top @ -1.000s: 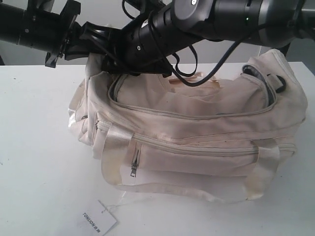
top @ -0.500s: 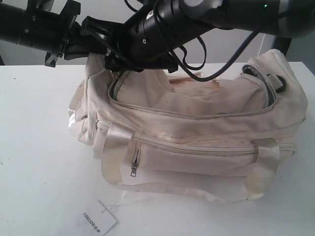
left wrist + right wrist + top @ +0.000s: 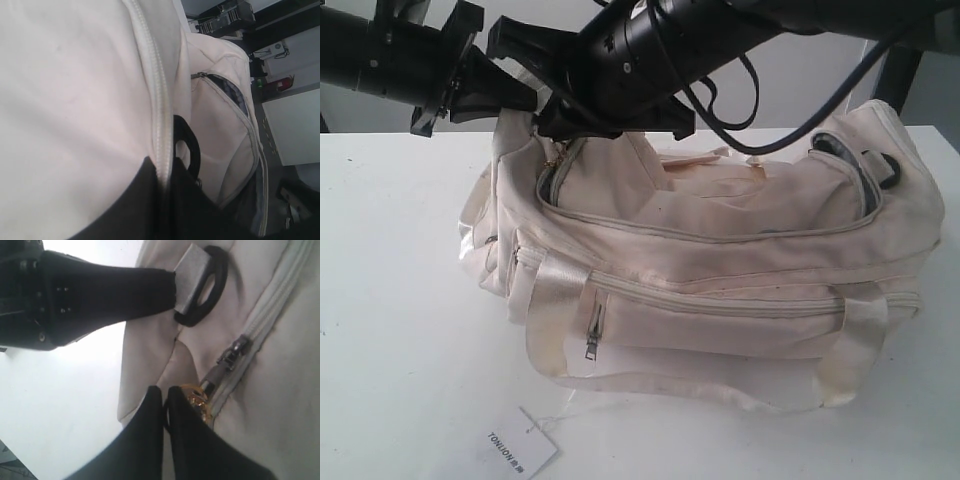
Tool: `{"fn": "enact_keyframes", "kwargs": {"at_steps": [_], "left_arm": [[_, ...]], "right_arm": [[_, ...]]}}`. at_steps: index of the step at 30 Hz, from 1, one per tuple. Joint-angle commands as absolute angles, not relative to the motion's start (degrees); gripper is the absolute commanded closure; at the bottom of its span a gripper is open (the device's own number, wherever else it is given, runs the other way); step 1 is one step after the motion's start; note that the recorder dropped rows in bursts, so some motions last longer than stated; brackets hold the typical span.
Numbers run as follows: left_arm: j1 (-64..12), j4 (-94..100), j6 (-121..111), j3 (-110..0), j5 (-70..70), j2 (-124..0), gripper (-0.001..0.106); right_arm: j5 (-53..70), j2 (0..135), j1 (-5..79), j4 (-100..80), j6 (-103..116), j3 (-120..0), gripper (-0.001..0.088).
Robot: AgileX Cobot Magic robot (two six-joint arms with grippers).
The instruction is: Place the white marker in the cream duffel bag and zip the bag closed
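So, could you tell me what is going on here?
Two robot arms are working at one end of a cream fabric duffel bag on a white table. The left gripper clamps the bag's grey end tab, while the right gripper is shut on the gold ring zipper pull. The curved top zipper looks open.

Light is bright and even in the exterior view. The white tabletop (image 3: 400, 300) is close to washed out, and the cream duffel bag (image 3: 720, 270) casts only a faint, soft shadow toward the tabletop's near edge. Its satin handle (image 3: 560, 285) has a mild sheen, and the arms (image 3: 650, 50) read as flat black. In the left wrist view the fabric is overexposed and out of focus. In the right wrist view the tabletop blows out white, the gold ring pull (image 3: 197, 395) is fairly sharp, and the right gripper (image 3: 164, 389) is a dark blur.
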State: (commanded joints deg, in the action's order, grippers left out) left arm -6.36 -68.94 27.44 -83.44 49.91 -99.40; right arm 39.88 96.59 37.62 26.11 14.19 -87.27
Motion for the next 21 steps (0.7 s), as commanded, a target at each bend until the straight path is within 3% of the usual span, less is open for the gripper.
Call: {"fn": "enact_keyframes", "kwargs": {"at_steps": [21], "left_arm": [[-6.46,-68.94,27.44,-83.44,49.13,-99.4,0.105]], "right_arm": [[45.66,96.59,38.27,31.74,13.13,-87.27,0.0868]]}}
